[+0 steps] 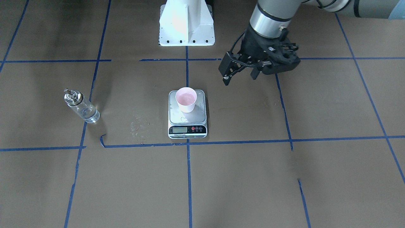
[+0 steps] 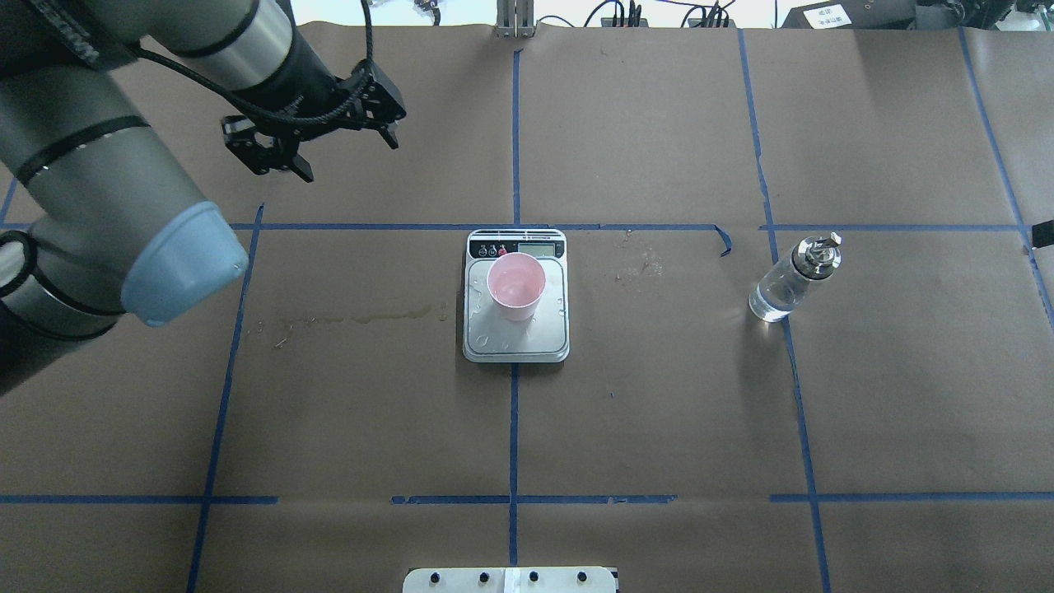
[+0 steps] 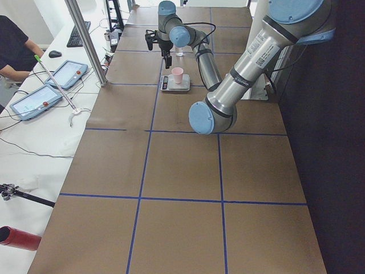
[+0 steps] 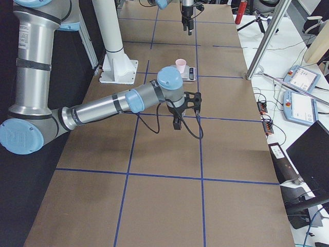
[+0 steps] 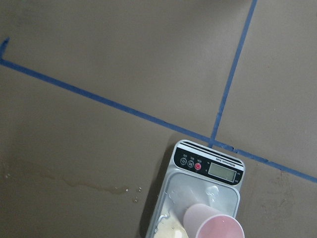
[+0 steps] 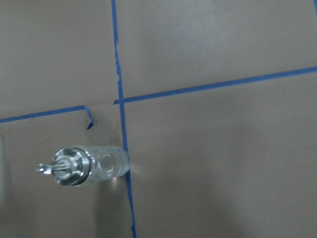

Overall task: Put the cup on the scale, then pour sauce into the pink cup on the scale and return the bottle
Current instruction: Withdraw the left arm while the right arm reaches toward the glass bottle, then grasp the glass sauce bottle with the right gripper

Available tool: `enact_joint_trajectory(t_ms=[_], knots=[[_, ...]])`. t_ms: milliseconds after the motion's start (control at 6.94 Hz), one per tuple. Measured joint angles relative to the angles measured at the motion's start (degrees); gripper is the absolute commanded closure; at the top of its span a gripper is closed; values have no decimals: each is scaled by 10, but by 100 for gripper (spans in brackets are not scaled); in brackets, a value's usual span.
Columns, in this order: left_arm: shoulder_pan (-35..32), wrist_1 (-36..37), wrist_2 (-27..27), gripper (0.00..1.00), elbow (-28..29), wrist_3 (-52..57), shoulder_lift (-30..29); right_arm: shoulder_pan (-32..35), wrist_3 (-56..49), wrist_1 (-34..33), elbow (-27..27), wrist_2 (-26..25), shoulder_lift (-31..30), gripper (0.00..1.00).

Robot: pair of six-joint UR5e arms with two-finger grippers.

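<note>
Pink tapered cup [image 1: 186, 99] sits on flat steel scale [image 1: 177, 117]; left gripper [image 1: 240, 79] spread, empty.

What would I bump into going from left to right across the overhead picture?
Left gripper → scale with the cup sitting on it → bottle.

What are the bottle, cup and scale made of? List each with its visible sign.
Bottle: likely clear glass, see-through body; shiny silver metal-looking pourer top.
Cup: matte pale pink, plastic or paper, cannot tell which.
Scale: silver metal-looking platform with dull sheen; glossy black, probably plastic, front strip.
</note>
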Motion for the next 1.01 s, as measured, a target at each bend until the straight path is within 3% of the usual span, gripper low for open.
enact_joint_trajectory(t_ms=[144, 432, 721, 1009], knots=[[-34, 21, -3, 0, -15, 67, 17, -79, 99, 9, 42, -64, -3, 0], [-112, 40, -4, 0, -41, 235, 79, -219, 270, 72, 67, -209, -6, 0], [-180, 41, -2, 0, -44, 406, 143, -352, 368, 111, 58, -391, -4, 0], [-211, 39, 1, 0, -33, 506, 177, -450, 408, 176, 11, -560, -4, 0]])
